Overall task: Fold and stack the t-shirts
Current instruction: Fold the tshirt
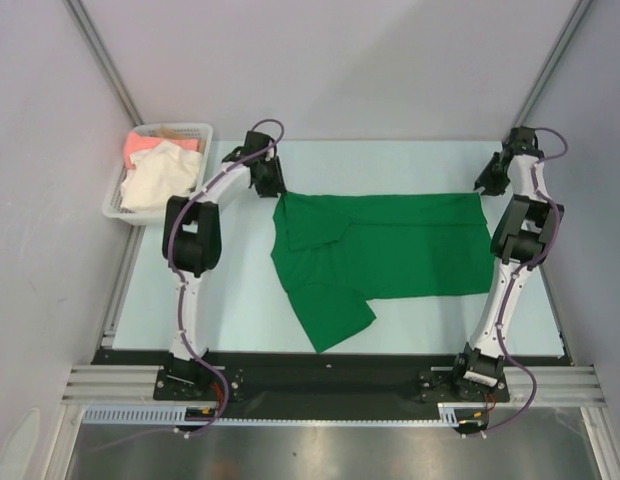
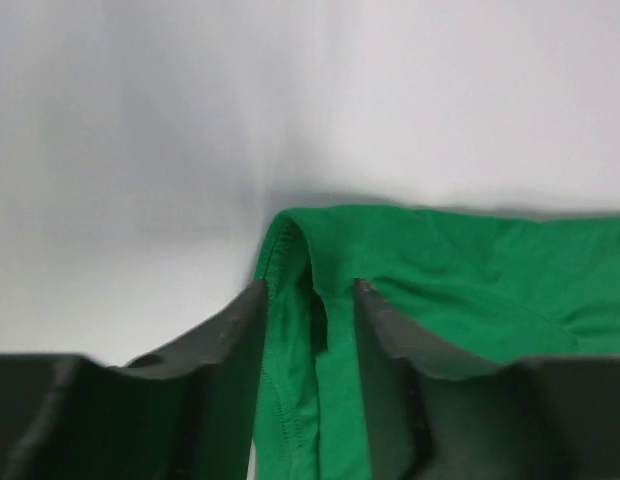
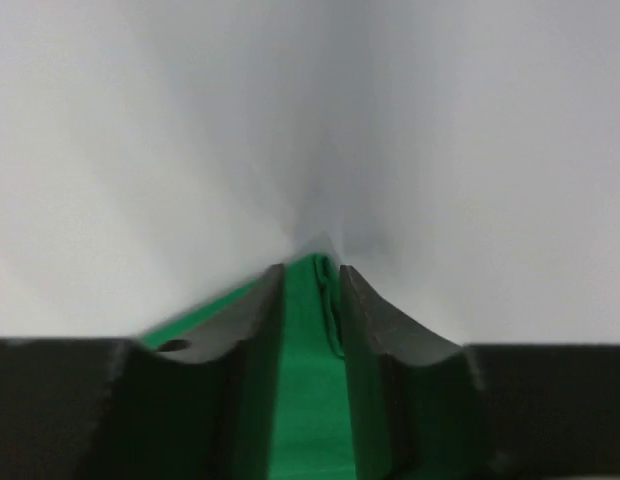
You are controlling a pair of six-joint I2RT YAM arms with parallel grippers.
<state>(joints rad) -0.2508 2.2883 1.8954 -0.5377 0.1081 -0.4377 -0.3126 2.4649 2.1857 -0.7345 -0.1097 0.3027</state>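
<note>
One green t-shirt (image 1: 390,245), one basket (image 1: 112,203) — seemingly two more shirts (image 1: 160,180) inside, two arms (image 1: 190,240)

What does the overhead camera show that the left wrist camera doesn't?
Only the overhead view shows the whole green shirt lying on the table, the right gripper at its other far corner, and a basket holding a white shirt and a pink shirt. Only the wrist view shows, close up, the stitched hem below two dark, open fingers. Both show the left gripper open at the shirt's corner.
</note>
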